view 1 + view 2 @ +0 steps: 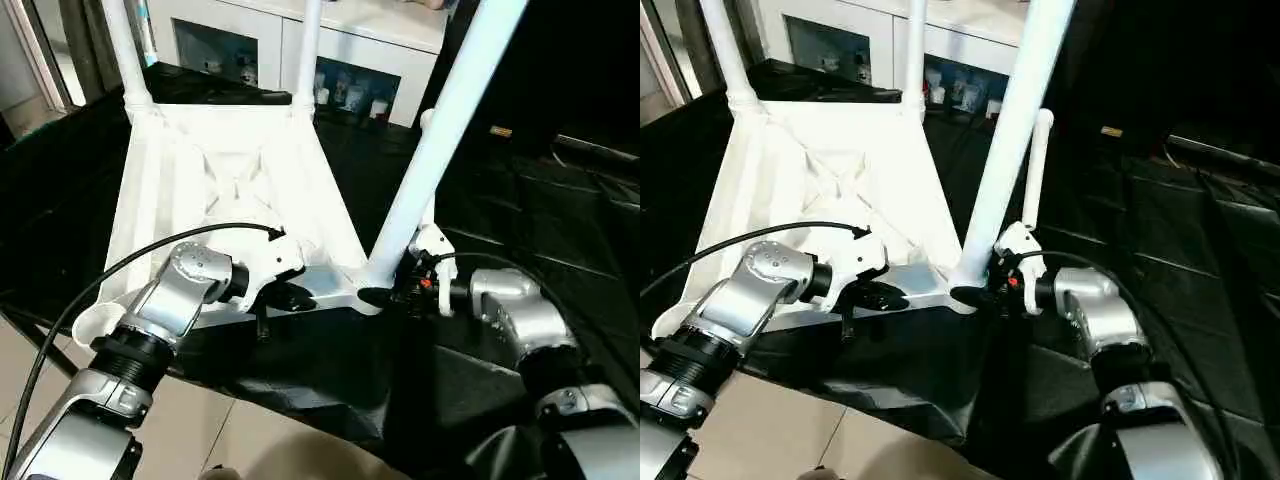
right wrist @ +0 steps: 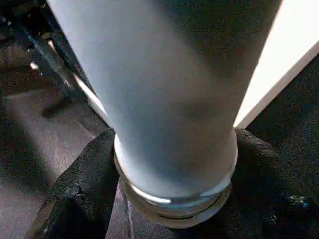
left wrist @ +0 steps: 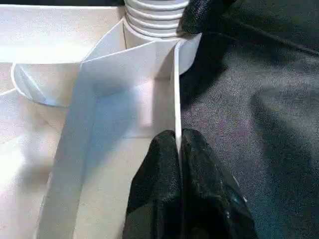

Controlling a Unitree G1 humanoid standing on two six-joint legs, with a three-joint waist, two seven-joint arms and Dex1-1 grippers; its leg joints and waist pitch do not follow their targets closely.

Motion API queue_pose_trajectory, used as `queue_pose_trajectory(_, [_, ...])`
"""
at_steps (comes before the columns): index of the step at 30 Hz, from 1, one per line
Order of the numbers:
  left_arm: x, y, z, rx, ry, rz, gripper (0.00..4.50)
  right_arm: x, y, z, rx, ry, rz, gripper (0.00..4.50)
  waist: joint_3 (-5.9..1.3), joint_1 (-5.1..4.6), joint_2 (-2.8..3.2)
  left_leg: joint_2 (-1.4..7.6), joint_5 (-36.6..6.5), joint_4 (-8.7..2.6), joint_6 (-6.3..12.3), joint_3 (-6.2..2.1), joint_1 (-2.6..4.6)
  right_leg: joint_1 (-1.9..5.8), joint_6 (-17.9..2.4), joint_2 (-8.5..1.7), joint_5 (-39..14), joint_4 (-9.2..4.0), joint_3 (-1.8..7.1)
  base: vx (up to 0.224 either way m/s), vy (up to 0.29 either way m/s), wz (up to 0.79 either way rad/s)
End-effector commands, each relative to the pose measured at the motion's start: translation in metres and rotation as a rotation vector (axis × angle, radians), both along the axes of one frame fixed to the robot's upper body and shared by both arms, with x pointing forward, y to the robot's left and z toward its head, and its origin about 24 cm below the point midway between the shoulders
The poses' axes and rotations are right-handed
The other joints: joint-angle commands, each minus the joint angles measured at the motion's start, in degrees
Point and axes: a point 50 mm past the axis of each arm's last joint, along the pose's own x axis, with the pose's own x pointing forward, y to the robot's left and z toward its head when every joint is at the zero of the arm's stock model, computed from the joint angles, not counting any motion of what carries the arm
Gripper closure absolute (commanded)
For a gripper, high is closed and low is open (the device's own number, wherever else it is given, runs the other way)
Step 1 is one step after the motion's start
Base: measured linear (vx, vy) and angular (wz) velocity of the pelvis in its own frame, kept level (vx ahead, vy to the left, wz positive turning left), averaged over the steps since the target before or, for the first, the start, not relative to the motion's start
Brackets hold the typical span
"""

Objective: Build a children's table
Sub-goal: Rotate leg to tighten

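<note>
A white plastic rectangular tabletop (image 1: 235, 190) lies upside down, ribbed underside up, on a black cloth-covered surface (image 1: 560, 230). Two white tubular legs (image 1: 125, 50) stand in the far corner sockets. A third long white tubular leg (image 1: 440, 130) stands upright in the near corner socket on the robot's right.

The left gripper (image 3: 178, 164), its black fingers pressed together, pinches the thin near rim of the tabletop and steadies it. The right gripper (image 2: 172, 174) has its fingers spread on either side of the third leg's base, right at the ribbed collar, touching it.

The step in hand appears to be seating this third leg. The next move likely calls for pressing or twisting the leg fully home while the left gripper holds the tabletop.
</note>
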Motion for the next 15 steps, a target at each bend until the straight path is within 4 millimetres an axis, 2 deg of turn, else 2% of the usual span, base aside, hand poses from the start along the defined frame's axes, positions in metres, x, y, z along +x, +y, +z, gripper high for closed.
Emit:
queue_pose_trajectory(1, [-0.002,-0.024,0.006,-0.099,-0.017,-0.066,4.5,-0.004,0.005,-0.013,0.016,0.058,-0.036,1.64,-3.46,-0.08,0.52,1.48,-5.52,-3.28,2.47,0.09,0.09,3.67,-12.17,-3.5,-5.09,-3.43,3.3,0.0,0.0,0.0])
queue_pose_trajectory(5, [0.004,-0.027,0.004,-0.107,-0.026,0.018,4.5,-0.003,0.009,-0.024,0.032,0.081,-0.174,1.67,-3.26,-0.17,0.54,1.47,-7.71,-3.5,1.4,0.04,0.18,3.49,-11.02,-3.55,-9.37,-3.95,3.29,0.0,0.0,0.0])
queue_pose_trajectory(7, [0.008,-0.03,0.002,-0.11,-0.039,0.087,4.5,-0.001,0.012,-0.031,0.037,0.1,-0.273,1.67,-3.07,-0.36,0.58,1.45,-9.78,-3.69,0.52,-0.04,0.32,3.34,-9.54,-3.65,-14.1,-4.53,3.29,0.0,0.0,0.0])
queue_pose_trajectory(8, [0.009,-0.031,0.001,-0.111,-0.04,0.096,4.5,-0.001,0.013,-0.032,0.037,0.103,-0.287,1.67,-3.07,-0.36,0.58,1.45,-9.78,-3.69,0.52,-0.04,0.32,3.34,-9.54,-3.65,-14.1,-4.53,3.29,0.0,0.0,0.0])
queue_pose_trajectory(9, [0.014,-0.037,-0.002,-0.121,-0.048,0.194,4.5,0.002,0.017,-0.041,0.022,0.13,-0.444,1.67,-2.98,-0.54,0.67,1.47,-11.64,-3.85,-0.27,-0.24,0.41,3.2,-8.15,-3.86,-18.65,-4.92,3.28,0.0,0.0,0.0])
queue_pose_trajectory(10, [0.016,-0.04,-0.003,-0.127,-0.044,0.232,4.5,0.004,0.018,-0.045,0.012,0.144,-0.515,1.67,-2.8,-0.79,0.92,1.4,-12.59,-4.05,-1.01,-0.3,0.62,2.96,-7.54,-3.76,-20.78,-5.25,3.21,0.0,0.0,0.0])
queue_pose_trajectory(12, [0.021,-0.052,-0.007,-0.141,-0.044,0.354,4.5,0.007,0.027,-0.053,-0.004,0.182,-0.673,1.67,-2.89,-1.22,0.85,1.27,-14.11,-3.96,-1.71,-0.34,0.84,2.8,-6.78,-3.8,-23.94,-5.64,3.16,0.0,0.0,0.0])
queue_pose_trajectory(13, [0.022,-0.054,-0.007,-0.142,-0.046,0.367,4.5,0.007,0.03,-0.053,-0.003,0.189,-0.687,1.67,-3.0,-1.34,0.83,1.2,-14.35,-3.89,-1.51,-0.4,0.94,2.71,-6.33,-3.8,-24.4,-5.75,3.13,0.0,0.0,0.0])
queue_pose_trajectory(15, [0.023,-0.063,-0.009,-0.147,-0.053,0.415,4.5,0.007,0.041,-0.055,0.005,0.214,-0.724,1.67,-2.95,-1.47,0.75,1.19,-14.14,-4.0,-0.91,-0.44,0.55,2.83,-5.58,-3.6,-23.5,-5.73,3.05,0.0,0.0,0.0])
